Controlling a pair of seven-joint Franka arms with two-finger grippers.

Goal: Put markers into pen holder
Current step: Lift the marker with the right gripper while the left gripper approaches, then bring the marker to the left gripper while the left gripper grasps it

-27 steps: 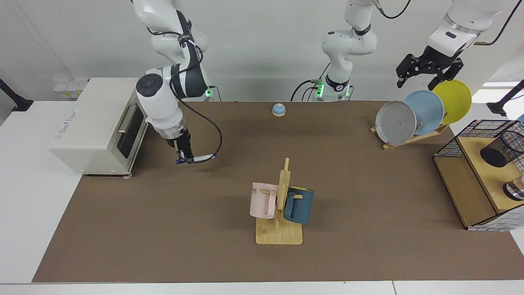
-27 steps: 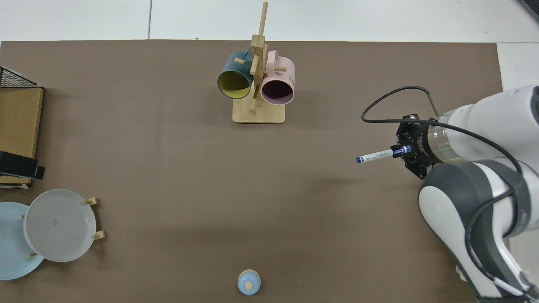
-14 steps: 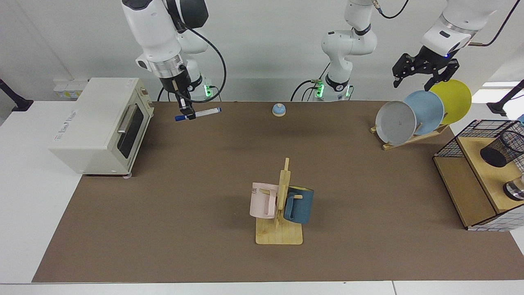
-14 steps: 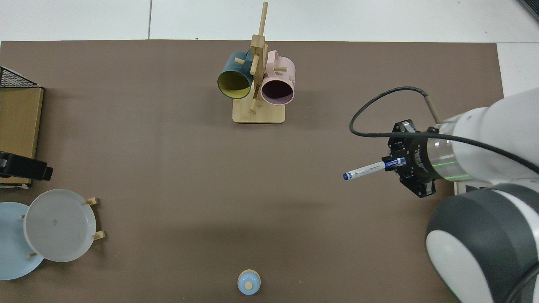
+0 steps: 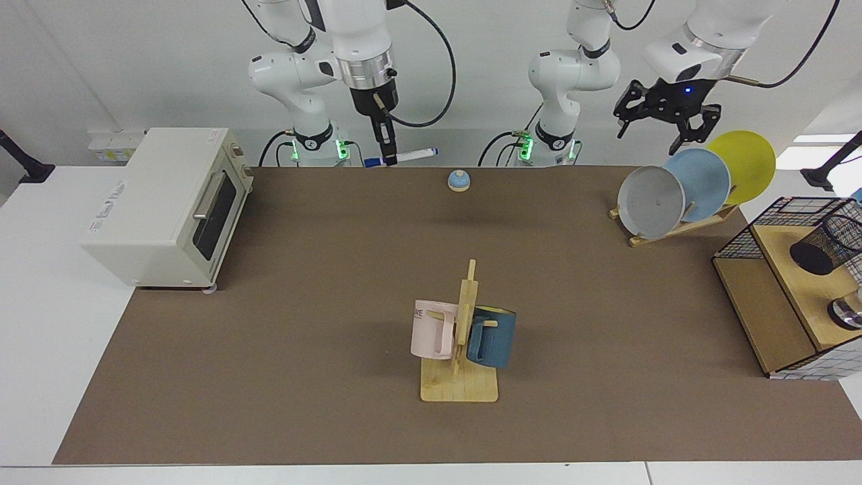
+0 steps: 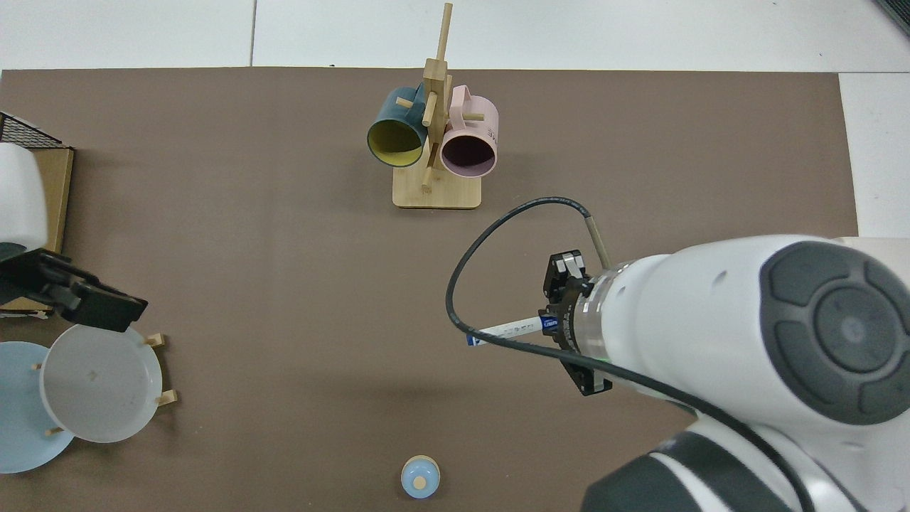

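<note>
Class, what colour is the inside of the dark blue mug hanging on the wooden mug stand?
Yellow; the blue mug's interior shows best in the top view.

A toaster oven, mug rack, bell and plate rack stand on the table.

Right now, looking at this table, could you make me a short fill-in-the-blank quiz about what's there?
1. The right pincer holds a ____ high above the table.
2. The left pincer hangs open above the rack of ____.
3. On the wooden mug stand hang a pink mug and a ____ one.
4. The pen holder lies in the wire crate on its ____.

Missing words: marker; plates; blue; side
</note>
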